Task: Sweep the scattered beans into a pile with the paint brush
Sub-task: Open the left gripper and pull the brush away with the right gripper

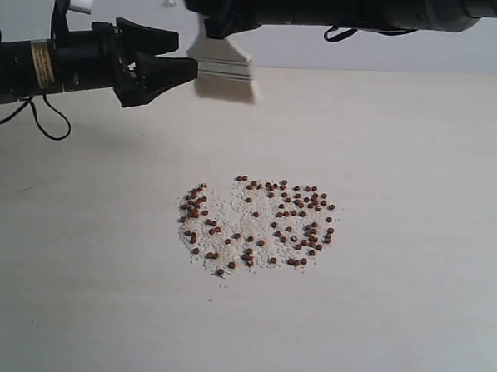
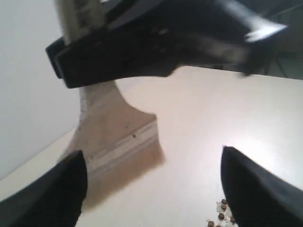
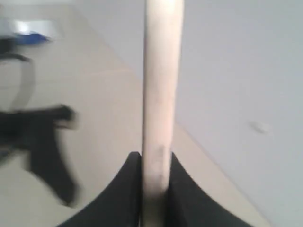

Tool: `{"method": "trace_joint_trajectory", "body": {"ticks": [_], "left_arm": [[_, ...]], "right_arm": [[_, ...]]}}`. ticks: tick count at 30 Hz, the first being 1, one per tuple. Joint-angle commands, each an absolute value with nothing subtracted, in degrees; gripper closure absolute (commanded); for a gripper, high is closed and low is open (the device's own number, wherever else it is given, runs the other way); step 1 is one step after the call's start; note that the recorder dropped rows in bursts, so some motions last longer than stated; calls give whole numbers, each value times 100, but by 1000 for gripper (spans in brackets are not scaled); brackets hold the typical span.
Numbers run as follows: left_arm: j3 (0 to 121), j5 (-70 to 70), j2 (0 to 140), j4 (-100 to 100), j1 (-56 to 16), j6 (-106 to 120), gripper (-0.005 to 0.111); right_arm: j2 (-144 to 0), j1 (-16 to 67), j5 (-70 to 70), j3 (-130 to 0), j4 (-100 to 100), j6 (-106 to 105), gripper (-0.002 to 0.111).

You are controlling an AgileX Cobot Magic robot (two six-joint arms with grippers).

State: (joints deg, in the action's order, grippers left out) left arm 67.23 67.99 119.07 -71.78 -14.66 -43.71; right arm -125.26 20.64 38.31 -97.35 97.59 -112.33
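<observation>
Paint brush (image 1: 224, 69): pale wood handle, silver ferrule.

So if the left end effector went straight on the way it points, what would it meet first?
Most likely the paint brush, near its ferrule, held by the right end effector just ahead of the open left end effector; depth is unclear.

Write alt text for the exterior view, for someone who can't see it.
Small round reddish-brown beans lie scattered among whitish crumbs in a loose patch on a pale beige table. Near the far edge, the black right gripper holds a flat pale-wood paint brush with a silver ferrule, bristles down, while the black left gripper stands open beside it.
</observation>
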Motion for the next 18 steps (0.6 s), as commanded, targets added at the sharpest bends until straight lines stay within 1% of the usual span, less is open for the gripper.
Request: {"method": "trace_joint_trajectory", "body": {"ticks": [1, 3, 5, 6, 7, 8, 9, 12, 13, 15, 16, 17, 18], "left_arm": [[6744, 6996, 11743, -7207, -1242, -4330, 37], [6744, 6996, 11726, -7191, -1141, -4376, 44], [6744, 6996, 11726, -7137, -1043, -4488, 58], [6744, 6996, 11726, -7111, -956, -4641, 78], [6744, 6996, 11726, -7111, -926, -4700, 87], [6744, 6996, 11726, -7111, -888, -4862, 101], [6744, 6996, 11726, -7111, -840, -4960, 106], [6570, 6996, 11542, -7072, -731, -5386, 107], [6445, 6971, 11440, -6971, -731, -5337, 107], [5892, 6188, 10973, -6328, -756, -4896, 107], [5419, 5744, 10610, -5678, -757, -4485, 107], [5130, 5562, 10398, -5223, -757, -4253, 107], [4521, 5394, 9978, -4426, -757, -3779, 107]], "right_arm": [[-12198, 1934, 1462, -9765, 9947, -11649, 108], [-12063, 1934, 1001, -9755, 9908, -11641, 108], [-11887, 1934, 713, -9726, 9879, -11515, 108], [-11652, 1934, 518, -9592, 9890, -11390, 108], [-11540, 1934, 428, -9523, 9901, -11359, 108], [-11391, 1934, 345, -9424, 9902, -11359, 108], [-11233, 1934, 136, -9288, 9902, -11359, 108], [-10341, 1934, -714, -8655, 9890, -11383, 108], [-10146, 1934, -756, -8507, 9879, -11383, 108], [-9637, 1934, -774, -8149, 9892, -11284, 108], [-9319, 1974, -821, -7917, 9905, -11210, 108], [-9182, 2040, -915, -7811, 9905, -11210, 108], [-8966, 2204, -1171, -7627, 9894, -11274, 108]]}}
